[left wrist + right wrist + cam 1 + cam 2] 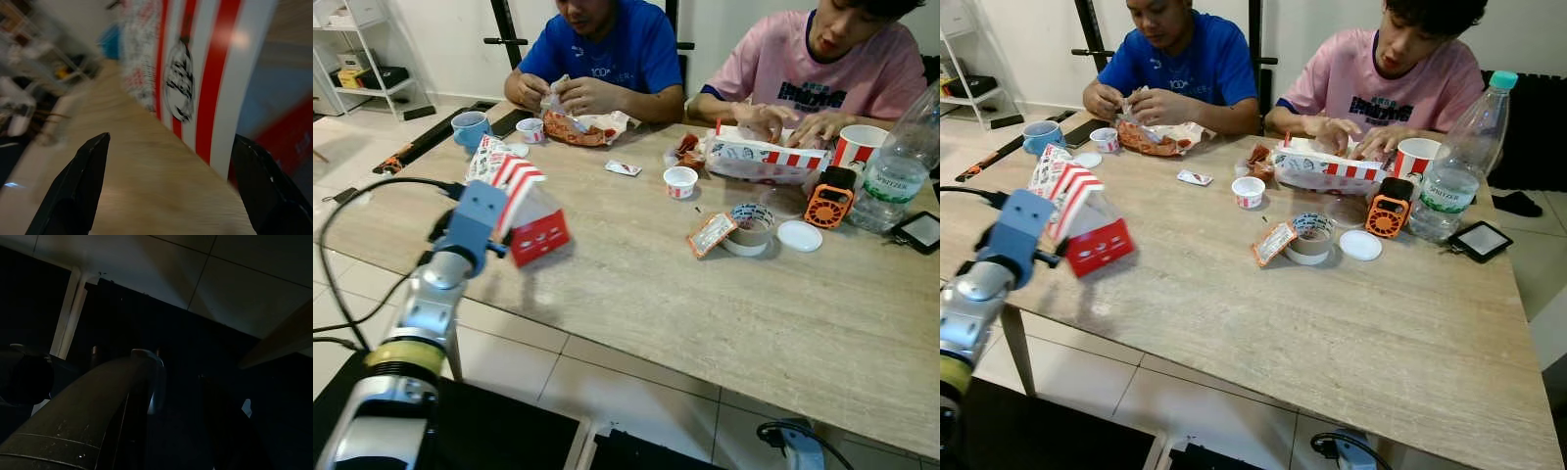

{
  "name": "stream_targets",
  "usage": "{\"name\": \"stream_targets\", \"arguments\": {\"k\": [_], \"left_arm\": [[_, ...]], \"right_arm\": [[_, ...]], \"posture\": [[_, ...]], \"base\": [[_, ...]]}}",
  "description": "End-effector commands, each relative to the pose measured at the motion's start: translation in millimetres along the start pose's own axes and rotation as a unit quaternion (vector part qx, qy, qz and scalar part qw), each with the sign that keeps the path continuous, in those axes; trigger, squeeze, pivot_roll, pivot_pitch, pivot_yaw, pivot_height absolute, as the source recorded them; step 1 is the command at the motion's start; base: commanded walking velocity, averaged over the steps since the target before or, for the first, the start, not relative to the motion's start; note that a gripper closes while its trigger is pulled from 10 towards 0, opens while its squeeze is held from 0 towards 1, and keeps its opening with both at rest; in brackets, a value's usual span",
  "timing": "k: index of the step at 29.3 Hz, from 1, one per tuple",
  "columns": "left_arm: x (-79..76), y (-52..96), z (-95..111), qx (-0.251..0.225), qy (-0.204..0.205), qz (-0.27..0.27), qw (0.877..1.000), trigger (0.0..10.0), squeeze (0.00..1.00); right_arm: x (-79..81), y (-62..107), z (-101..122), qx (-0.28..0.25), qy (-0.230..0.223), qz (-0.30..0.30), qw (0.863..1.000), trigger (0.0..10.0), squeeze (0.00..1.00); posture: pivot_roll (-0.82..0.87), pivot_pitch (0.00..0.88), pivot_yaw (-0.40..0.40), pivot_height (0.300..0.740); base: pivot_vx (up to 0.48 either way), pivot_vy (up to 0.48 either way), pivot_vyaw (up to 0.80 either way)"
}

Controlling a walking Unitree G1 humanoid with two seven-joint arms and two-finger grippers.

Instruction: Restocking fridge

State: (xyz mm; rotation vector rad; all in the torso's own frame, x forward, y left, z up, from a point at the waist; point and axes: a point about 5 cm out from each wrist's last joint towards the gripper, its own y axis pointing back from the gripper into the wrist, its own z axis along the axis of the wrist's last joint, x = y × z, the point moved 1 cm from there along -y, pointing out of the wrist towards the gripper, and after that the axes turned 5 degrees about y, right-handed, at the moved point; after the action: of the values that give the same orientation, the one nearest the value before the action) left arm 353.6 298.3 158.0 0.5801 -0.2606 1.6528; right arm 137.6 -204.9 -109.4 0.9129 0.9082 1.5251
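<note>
A red-and-white striped fast-food box (527,208) stands tilted near the left end of the wooden table (705,304). My left arm, with its blue wrist block (475,217), reaches up to the box from the table's front edge. In the left wrist view my left gripper (171,139) is open. Its two black fingers (80,186) are spread wide over the tabletop, and the striped box (205,83) is close ahead, by one finger. The right wrist view is dark; my right arm (98,416) hangs below the table over the tiled floor.
Two people sit eating at the far side. Before them lie a food wrapper (578,127), a striped meal box (769,157), small sauce cups (680,181), a blue mug (470,127), a tape roll (751,227), an orange gadget (829,201) and a water bottle (901,162).
</note>
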Motion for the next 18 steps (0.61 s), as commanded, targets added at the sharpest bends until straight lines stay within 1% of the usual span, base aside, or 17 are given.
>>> {"name": "stream_targets", "arguments": {"k": [1, 4, 5, 6, 8, 11, 12, 14, 15, 16, 17, 18], "left_arm": [[15.6, 2.1, -4, 0.007, -0.020, 0.032, 0.999, 10.0, 0.00], [18.3, 2.9, -3, 0.002, -0.026, 0.048, 0.998, 10.0, 0.00], [18.3, 2.9, -3, 0.002, -0.026, 0.048, 0.998, 10.0, 0.00], [16.9, 3.0, -3, -0.002, -0.029, 0.059, 0.998, 10.0, 0.00], [8.4, 2.5, -2, -0.013, -0.020, 0.071, 0.997, 10.0, 0.00], [-5.6, 0.6, -3, -0.018, -0.013, 0.066, 0.998, 10.0, 0.00], [-5.6, 0.6, -3, -0.018, -0.013, 0.066, 0.998, 10.0, 0.00], [-23.5, -1.7, 2, -0.036, -0.014, 0.061, 0.997, 10.0, 0.00], [-23.5, -1.7, 2, -0.036, -0.014, 0.061, 0.997, 10.0, 0.00], [-36.5, -2.2, 7, -0.051, -0.013, 0.053, 0.997, 10.0, 0.00], [-47.9, -2.9, 7, -0.054, -0.002, 0.035, 0.998, 10.0, 0.00], [-55.3, -3.2, 8, -0.055, 0.007, 0.024, 0.998, 10.0, 0.00]], "right_arm": [[-0.2, 0.0, 0, -0.002, -0.001, -0.001, 1.000, 10.0, 0.00], [-0.4, 0.1, 0, -0.002, -0.001, -0.001, 1.000, 10.0, 0.00], [-0.4, 0.1, 0, -0.002, -0.001, -0.001, 1.000, 10.0, 0.00], [-0.4, 0.1, 0, -0.002, -0.001, -0.001, 1.000, 10.0, 0.00], [-0.2, 0.1, 0, -0.002, -0.002, -0.002, 1.000, 10.0, 0.00], [0.6, -0.3, 1, -0.004, -0.002, -0.001, 1.000, 10.0, 0.00], [0.6, -0.3, 1, -0.004, -0.002, -0.001, 1.000, 10.0, 0.00], [0.9, -0.5, 2, -0.005, -0.002, 0.000, 1.000, 10.0, 0.00], [0.9, -0.5, 2, -0.005, -0.002, 0.000, 1.000, 10.0, 0.00], [0.7, -0.4, 2, -0.004, -0.002, 0.000, 1.000, 10.0, 0.00], [0.5, -0.3, 2, -0.004, -0.003, -0.001, 1.000, 10.0, 0.00], [0.3, -0.2, 1, -0.004, -0.003, -0.001, 1.000, 10.0, 0.00]], "posture": [[0.00, 0.000, 0.049, 0.740], [0.00, 0.000, 0.049, 0.740], [0.00, 0.000, 0.049, 0.740], [0.00, 0.000, 0.048, 0.740], [0.00, 0.000, 0.048, 0.740], [0.00, 0.000, 0.048, 0.740], [0.00, 0.000, 0.048, 0.740], [0.00, 0.000, 0.048, 0.740], [0.00, 0.000, 0.048, 0.740], [0.00, 0.000, 0.048, 0.740], [0.00, 0.000, 0.048, 0.740], [0.00, 0.000, 0.048, 0.740]], "base": [[0.000, 0.000, 0.00], [0.000, 0.000, 0.00], [0.000, 0.000, 0.00], [0.000, 0.000, 0.00], [0.000, 0.000, 0.00], [0.000, 0.000, 0.00], [0.000, 0.000, 0.00], [0.000, 0.000, 0.00], [0.000, 0.000, 0.00], [0.000, 0.000, 0.00], [0.000, 0.000, 0.00], [0.000, 0.000, 0.00]]}}
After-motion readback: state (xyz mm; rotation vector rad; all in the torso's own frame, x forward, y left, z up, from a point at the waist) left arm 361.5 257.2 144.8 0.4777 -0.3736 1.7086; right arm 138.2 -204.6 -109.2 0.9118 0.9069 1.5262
